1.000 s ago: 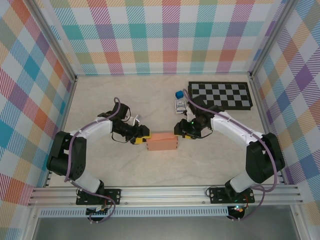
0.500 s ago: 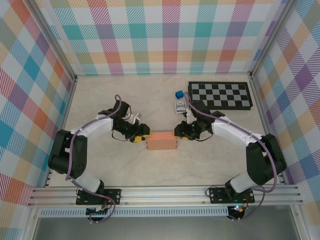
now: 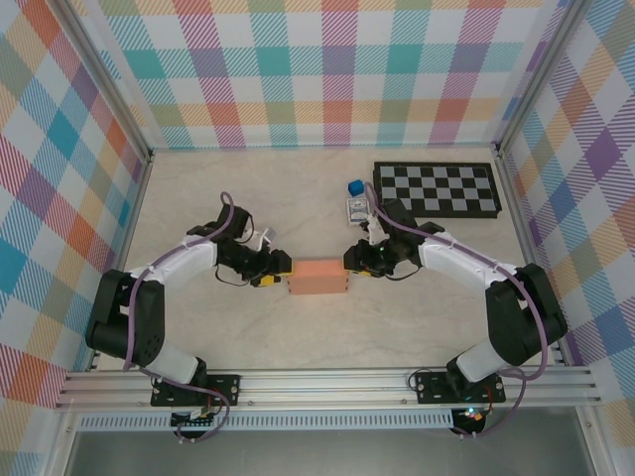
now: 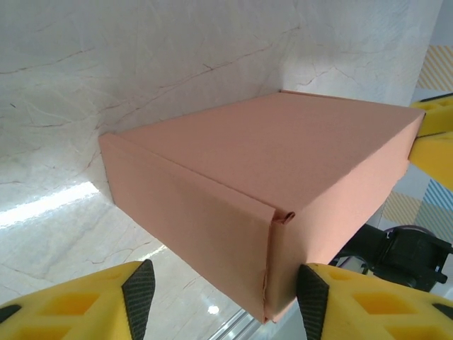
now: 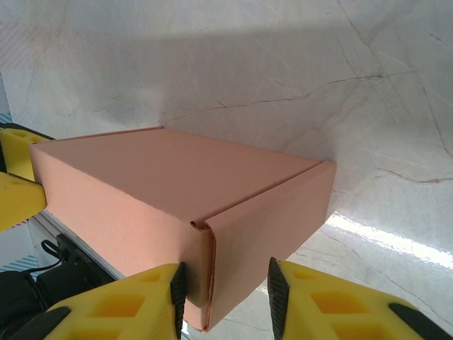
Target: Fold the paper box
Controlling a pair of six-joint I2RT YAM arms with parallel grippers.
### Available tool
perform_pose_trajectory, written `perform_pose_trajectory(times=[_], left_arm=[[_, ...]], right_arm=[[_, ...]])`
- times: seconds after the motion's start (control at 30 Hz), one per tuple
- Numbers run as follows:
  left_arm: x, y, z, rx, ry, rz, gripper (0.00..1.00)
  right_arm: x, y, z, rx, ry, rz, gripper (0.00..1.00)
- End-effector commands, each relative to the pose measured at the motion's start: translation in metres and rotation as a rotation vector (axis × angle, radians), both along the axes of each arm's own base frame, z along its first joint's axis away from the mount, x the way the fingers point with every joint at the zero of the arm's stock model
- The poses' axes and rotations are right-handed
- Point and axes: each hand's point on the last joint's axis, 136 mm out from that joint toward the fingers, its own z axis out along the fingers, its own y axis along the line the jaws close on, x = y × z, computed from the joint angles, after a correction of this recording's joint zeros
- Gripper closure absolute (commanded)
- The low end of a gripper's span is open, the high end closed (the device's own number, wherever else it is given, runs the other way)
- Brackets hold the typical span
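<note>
Overhead, a salmon-orange paper box (image 3: 317, 278) sits closed on the pale marble-look table (image 3: 198, 188), near the middle and a little toward the arms. Its long axis runs left to right, so each short end faces one arm. The left gripper (image 3: 279, 271) sits at the left end and the right gripper (image 3: 352, 263) at the right end, so the box lies directly between them and neither arm looks nearer than the other. In the left wrist view, the left gripper (image 4: 221, 301) has its yellow fingers spread apart, and a near corner of the box (image 4: 269, 156) reaches in between them. One pad is just beside the cardboard and the other is apart from it. In the right wrist view, the right gripper (image 5: 226, 290) is also spread, straddling a corner of the box (image 5: 163, 177). A side flap seam gapes slightly there. One pad is touching or almost touching, and nothing is clamped. Any further tidying will probably mean pressing inward along the long axis, from both ends at once.
</note>
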Motion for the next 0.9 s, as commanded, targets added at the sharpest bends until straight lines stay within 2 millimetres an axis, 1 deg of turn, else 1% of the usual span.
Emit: perform_pose_trajectory(times=[0.0, 0.03, 0.1, 0.17, 0.2, 0.27, 0.33, 0.37, 0.43, 0.47, 0.53, 0.6, 0.67, 0.73, 0.8, 0.87], left_arm=[[-0.006, 0.03, -0.051, 0.22, 0.102, 0.048, 0.45], [-0.007, 0.031, -0.055, 0.229, 0.117, 0.054, 0.46], [-0.006, 0.031, -0.057, 0.221, 0.115, 0.078, 0.47], [-0.003, 0.031, -0.055, 0.218, 0.105, 0.094, 0.47], [-0.002, 0.03, -0.054, 0.215, 0.104, 0.095, 0.47], [-0.002, 0.029, -0.053, 0.208, 0.111, 0.092, 0.47], [-0.002, 0.029, -0.055, 0.214, 0.118, 0.081, 0.47], [-0.003, 0.029, -0.056, 0.219, 0.119, 0.075, 0.47], [-0.003, 0.03, -0.057, 0.224, 0.122, 0.07, 0.47], [-0.002, 0.029, -0.056, 0.22, 0.122, 0.069, 0.47], [0.0, 0.028, -0.055, 0.215, 0.119, 0.07, 0.47], [0.002, 0.027, -0.054, 0.214, 0.118, 0.069, 0.47], [0.003, 0.026, -0.053, 0.21, 0.117, 0.065, 0.47], [0.005, 0.025, -0.051, 0.205, 0.115, 0.061, 0.47], [0.007, 0.024, -0.049, 0.201, 0.112, 0.057, 0.47], [0.007, 0.022, -0.048, 0.194, 0.108, 0.051, 0.47]], right_arm=[[-0.02, -0.029, -0.049, -0.189, 0.12, -0.036, 0.63], [-0.019, -0.029, -0.048, -0.189, 0.114, -0.035, 0.62], [-0.016, -0.029, -0.043, -0.183, 0.093, -0.031, 0.61], [-0.013, -0.023, -0.031, -0.15, 0.047, 0.0, 0.59], [-0.01, -0.02, -0.022, -0.131, 0.007, 0.027, 0.56], [-0.003, -0.017, 0.0, -0.116, -0.099, 0.09, 0.52], [0.006, -0.018, 0.028, -0.127, -0.244, 0.16, 0.46], [0.009, -0.018, 0.038, -0.131, -0.313, 0.204, 0.43], [0.011, -0.01, 0.058, -0.138, -0.505, 0.372, 0.37], [0.01, -0.005, 0.063, -0.148, -0.598, 0.475, 0.34], [-0.001, 0.01, 0.062, -0.17, -0.751, 0.744, 0.23], [-0.008, 0.02, 0.055, -0.206, -0.82, 0.955, 0.19], [-0.01, 0.03, 0.046, -0.217, -0.848, 1.114, 0.17], [-0.001, 0.039, 0.036, -0.252, -0.884, 1.209, 0.17], [0.013, 0.05, 0.031, -0.273, -0.921, 1.249, 0.16], [0.024, 0.056, 0.026, -0.296, -0.93, 1.28, 0.15]])
